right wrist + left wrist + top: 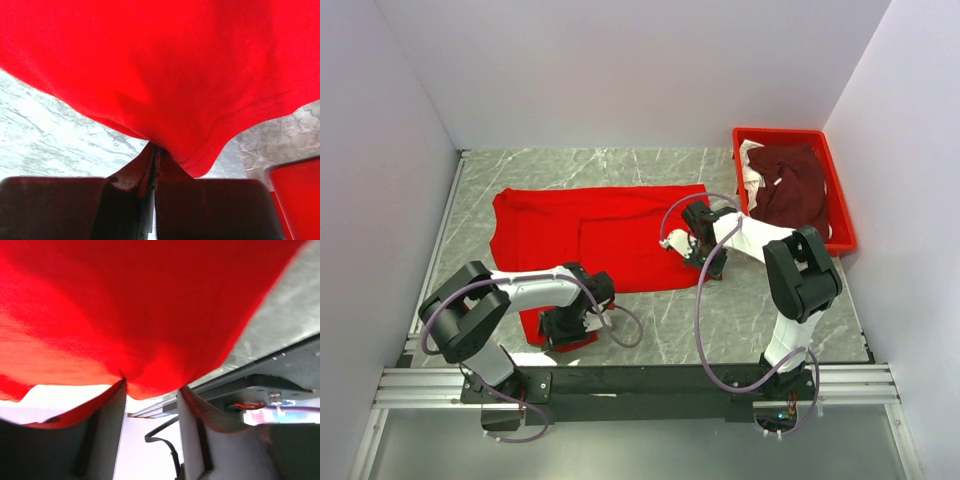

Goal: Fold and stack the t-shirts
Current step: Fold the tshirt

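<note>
Right fingers point(200, 210) clench the red t-shirt point(600, 235) at its hem; left fingers point(107, 440), apart, straddle the near edge, likely for a folding lift.

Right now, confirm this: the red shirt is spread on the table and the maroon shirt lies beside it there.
Wrong on one point: the maroon shirt lies in the red tray, not on the table, as the top view shows. The red shirt is spread on the table.
</note>
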`<state>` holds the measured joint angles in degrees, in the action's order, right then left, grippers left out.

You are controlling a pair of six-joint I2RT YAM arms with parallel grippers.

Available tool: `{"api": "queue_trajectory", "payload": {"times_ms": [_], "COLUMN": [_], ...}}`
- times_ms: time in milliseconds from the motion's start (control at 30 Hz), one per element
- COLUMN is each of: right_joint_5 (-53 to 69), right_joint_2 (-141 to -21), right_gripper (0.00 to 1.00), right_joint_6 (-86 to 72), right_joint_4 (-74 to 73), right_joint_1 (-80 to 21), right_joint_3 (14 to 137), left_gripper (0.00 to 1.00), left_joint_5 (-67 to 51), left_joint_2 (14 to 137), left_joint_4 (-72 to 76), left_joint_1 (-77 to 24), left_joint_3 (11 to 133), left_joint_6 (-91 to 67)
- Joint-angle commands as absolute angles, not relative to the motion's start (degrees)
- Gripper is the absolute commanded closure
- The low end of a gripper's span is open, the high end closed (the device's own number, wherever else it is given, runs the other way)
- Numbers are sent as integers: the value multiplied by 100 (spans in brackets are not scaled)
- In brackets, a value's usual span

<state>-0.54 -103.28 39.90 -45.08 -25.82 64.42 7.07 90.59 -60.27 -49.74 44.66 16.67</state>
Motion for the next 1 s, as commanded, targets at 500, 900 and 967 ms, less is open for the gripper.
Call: {"api": "queue_trajectory", "payload": {"times_ms": [500,900,967], "right_joint_5": [299,448,440], "right_joint_2": [-10143,-9659,-9773], "right_gripper": [100,100,100], "right_joint_6": [4157,4298,4368], "right_joint_4": [-4904,-5273,-5352], "right_joint_1": [-2408,-2294,-2224], "right_joint_3": [6636,6837,7118], "left_gripper": [99,99,99], "left_joint_5": [607,834,914], "left_joint_2": [8422,8102,8217], "left_joint_4": [-6757,-7655,-7620], "left_joint_1": [-4729,-3095,-2717], "left_joint_3": [5149,6784,7267], "left_joint_6": [1837,3136,3548]}}
